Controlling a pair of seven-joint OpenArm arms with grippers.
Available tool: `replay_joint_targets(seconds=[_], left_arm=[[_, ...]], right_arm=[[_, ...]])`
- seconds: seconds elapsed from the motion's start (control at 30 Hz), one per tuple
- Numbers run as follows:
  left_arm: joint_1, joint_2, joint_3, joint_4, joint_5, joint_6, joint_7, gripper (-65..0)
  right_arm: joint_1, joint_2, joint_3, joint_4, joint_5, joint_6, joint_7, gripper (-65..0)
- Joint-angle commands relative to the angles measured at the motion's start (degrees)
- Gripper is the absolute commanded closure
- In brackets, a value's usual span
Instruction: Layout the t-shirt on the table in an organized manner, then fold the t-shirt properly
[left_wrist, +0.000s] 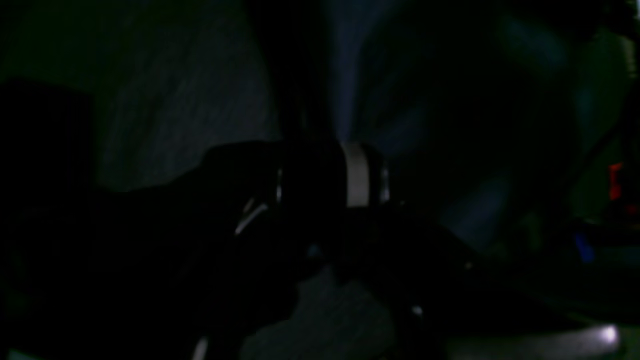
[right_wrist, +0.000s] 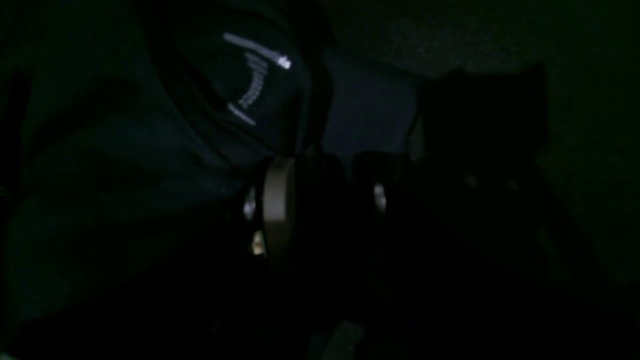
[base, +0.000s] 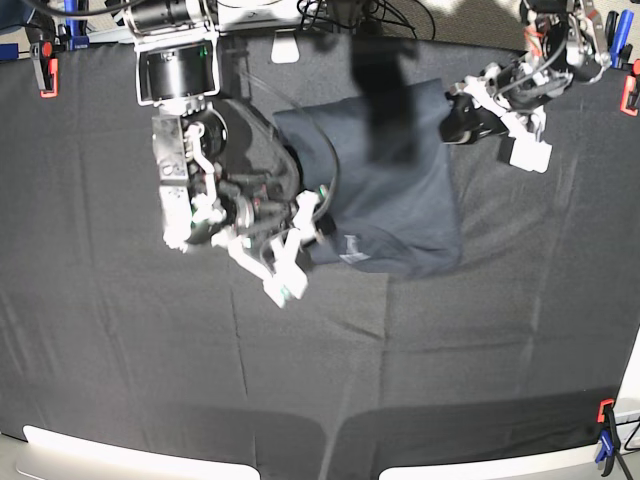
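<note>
— Dark, slightly shiny fabric fills the left wrist view. Is that the t-shirt (left_wrist: 190, 115)?

— Yes, it seems so. The left gripper (left_wrist: 330, 175) hangs above it, with no cloth gathered at the fingers. The picture is too dim to show how far the fingers stand apart.

— And the right wrist view?

— Equally dim. A fold of the shirt bearing white print (right_wrist: 257, 75) lies just above the right gripper (right_wrist: 325, 185). A narrow gap shows between the fingers, but I cannot tell if cloth is caught in it.

— What does the base view give?

— The t-shirt lies as a compact, roughly rectangular bundle toward the far edge of the table (base: 120, 380), near the middle of that edge. One gripper hangs over its near left corner, beside the small white mark; the other meets its far right corner.

— So how far along?

— By my judgement the shirt is already doubled over, sleeves tucked out of sight. Its lower edge looks rumpled, so a tidying or final fold seems left.
</note>
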Motion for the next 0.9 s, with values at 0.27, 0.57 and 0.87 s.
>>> replay_joint_targets(seconds=[0.27,0.57,0.87], left_arm=[[0.33,-1.64,-0.24,-5.38,4.37,-0.47,-3.26,-12.9],[5.01,-6.47,-2.54,7.39,-4.87,-0.47,-3.61,-12.5],[13.55,-6.49,-10.62,21.09,-4.85,-0.47,-4.96,0.0]], right_arm=[[1.38,0.15,0.15,2.08,0.15,0.72,-0.37,-18.4],[-6.99,0.35,7.52,27.47,3.76,0.72,-4.55,-18.4],[-25.59,0.33,22.82,49.05,8.17,0.96,-10.19,-3.9]])
